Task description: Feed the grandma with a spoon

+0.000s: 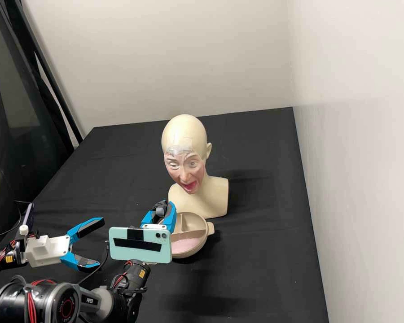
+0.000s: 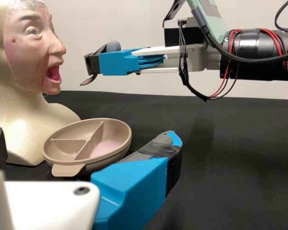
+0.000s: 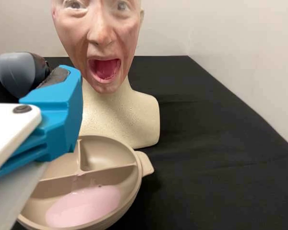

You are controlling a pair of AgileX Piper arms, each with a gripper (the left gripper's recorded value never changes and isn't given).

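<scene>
High view: one mannequin head stands open-mouthed on the black desk. One three-part bowl sits just in front of its base, with pink mush in the largest part. There are two grippers. The right gripper, by the bowl's left rim, pinches the one grey spoon, whose tip is short of the mouth. The left gripper hangs off to the side, fingers spread, holding nothing. One phone sits on the right arm.

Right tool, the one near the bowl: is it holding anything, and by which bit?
Yes. The right tool grips a grey spoon by its thick handle. The left tool is open and holds nothing.
</scene>
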